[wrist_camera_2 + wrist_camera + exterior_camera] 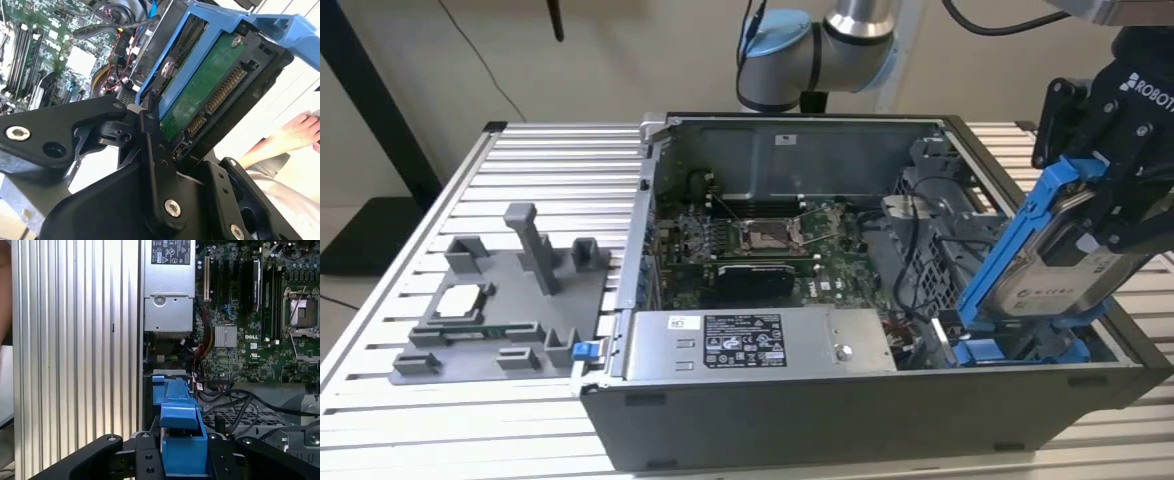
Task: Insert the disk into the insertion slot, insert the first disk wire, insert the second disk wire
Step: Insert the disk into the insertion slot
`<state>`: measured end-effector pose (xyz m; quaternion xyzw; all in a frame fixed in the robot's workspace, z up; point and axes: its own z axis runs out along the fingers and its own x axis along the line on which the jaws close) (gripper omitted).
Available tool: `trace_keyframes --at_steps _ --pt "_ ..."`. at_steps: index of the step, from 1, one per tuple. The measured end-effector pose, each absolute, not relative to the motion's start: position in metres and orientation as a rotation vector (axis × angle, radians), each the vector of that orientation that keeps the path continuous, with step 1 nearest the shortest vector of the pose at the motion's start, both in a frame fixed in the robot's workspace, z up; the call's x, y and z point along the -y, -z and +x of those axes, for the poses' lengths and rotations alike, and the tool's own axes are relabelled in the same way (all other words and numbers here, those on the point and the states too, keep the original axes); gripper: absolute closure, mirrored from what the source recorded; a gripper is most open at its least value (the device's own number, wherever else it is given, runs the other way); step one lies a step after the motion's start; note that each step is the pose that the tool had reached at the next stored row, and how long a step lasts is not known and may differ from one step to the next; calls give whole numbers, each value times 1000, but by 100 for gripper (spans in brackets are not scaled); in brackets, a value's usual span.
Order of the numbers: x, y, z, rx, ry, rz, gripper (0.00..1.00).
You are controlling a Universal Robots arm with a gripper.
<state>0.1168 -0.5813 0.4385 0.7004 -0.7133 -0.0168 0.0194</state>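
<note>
Exterior view: we see gripper [1110, 220] clamped on disk [1047, 265], long axis steep, lower end pointing at insertion slot [1021, 348], seven o'clock from gripper; we judge it not yet seated

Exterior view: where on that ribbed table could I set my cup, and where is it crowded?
Bare ribbed table lies beyond the grey fixture, beside the open computer case. Inside the case is crowded: cables, and the gripper holding the disk.

Silver arm [858, 18], lt-blue joint caps [778, 48], blk end effector [182, 456], silver screws [172, 207]
</note>
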Motion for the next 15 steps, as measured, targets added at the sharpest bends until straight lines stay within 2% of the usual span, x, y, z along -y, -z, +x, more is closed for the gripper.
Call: trace_keyframes --at_steps 15 --pt "581 -431 117 2209 66 2169 100"
